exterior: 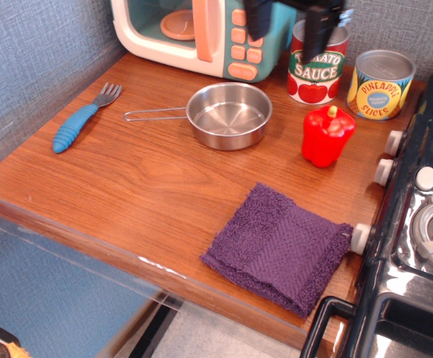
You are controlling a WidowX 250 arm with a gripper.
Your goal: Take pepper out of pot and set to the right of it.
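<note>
The red pepper (327, 135) with a yellow-orange stem stands upright on the wooden counter, to the right of the pot and apart from it. The pot (229, 115) is a shallow shiny steel pan, empty, with its wire handle pointing left. My gripper (286, 26) is at the top edge of the frame, high above the counter behind the pot, blurred. Its two dark fingers (315, 37) hang apart with nothing between them. It is well clear of the pepper.
A toy microwave (201, 33) stands at the back. A tomato sauce can (317, 71) and a pineapple slices can (379, 83) stand behind the pepper. A blue-handled fork (82, 119) lies at the left. A purple cloth (280, 246) lies in front. A toy stove (418, 224) borders the right.
</note>
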